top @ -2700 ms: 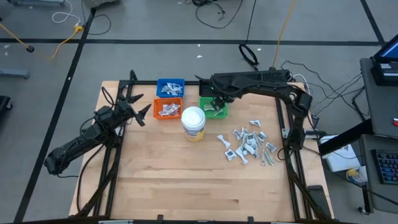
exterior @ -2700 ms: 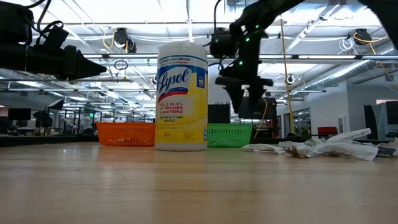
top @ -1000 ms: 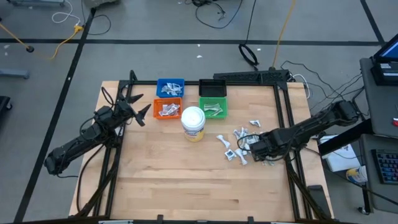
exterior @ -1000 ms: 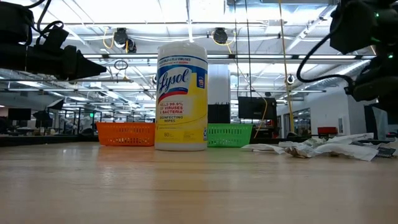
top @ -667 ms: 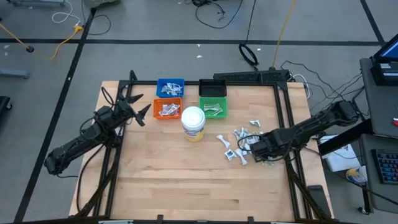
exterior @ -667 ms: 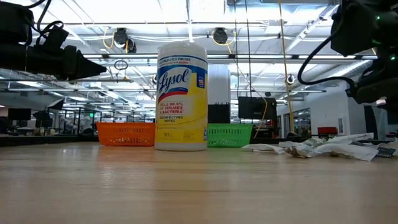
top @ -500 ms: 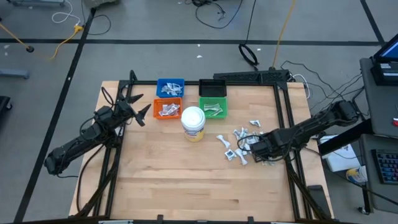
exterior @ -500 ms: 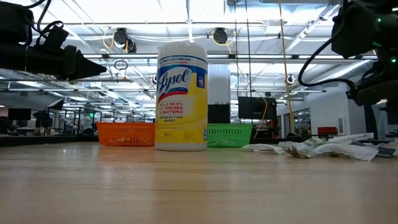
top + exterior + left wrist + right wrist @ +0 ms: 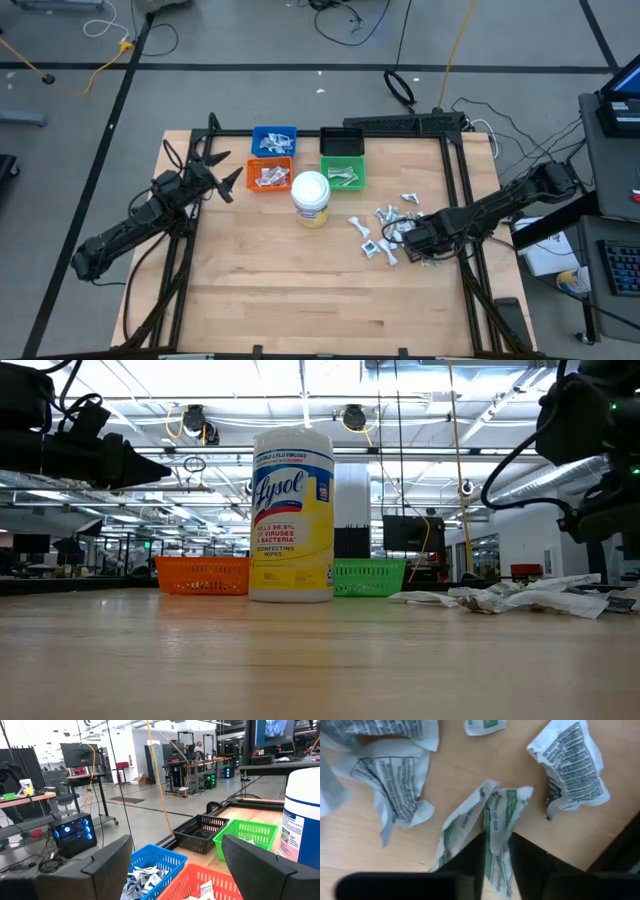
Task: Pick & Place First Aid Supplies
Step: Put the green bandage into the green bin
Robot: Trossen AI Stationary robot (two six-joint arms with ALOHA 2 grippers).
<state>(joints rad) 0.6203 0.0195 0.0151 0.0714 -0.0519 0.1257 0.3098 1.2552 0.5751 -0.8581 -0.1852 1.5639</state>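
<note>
Your wooden table (image 9: 280, 290) carries everything. From above you get the left arm parked off the table's left edge, its left gripper (image 9: 222, 172) spread wide and empty just beside the orange bin (image 9: 269, 176). The right arm reaches in low from the right side, and the right gripper (image 9: 408, 237) sits down in the loose pile of first aid packets (image 9: 390, 228) on the table's right half.

Only the right wrist view shows you the grip: the two dark fingers (image 9: 470, 857) are pinched on a green-and-white wrapped strip (image 9: 496, 827), with crumpled printed packets lying on the wood around it. The overhead view hides that contact under the arm. The low view gives you the Lysol wipes canister (image 9: 292, 515) upright between the orange bin and the green bin (image 9: 369, 576), with the pile flat to its right.

Bins, by the left wrist view:
- blue bin (image 9: 152, 869): white packets heaped inside.
- orange bin: a few packets showing.
- green bin: some white packets at the bottom.
- black bin (image 9: 199, 832): empty.
</note>
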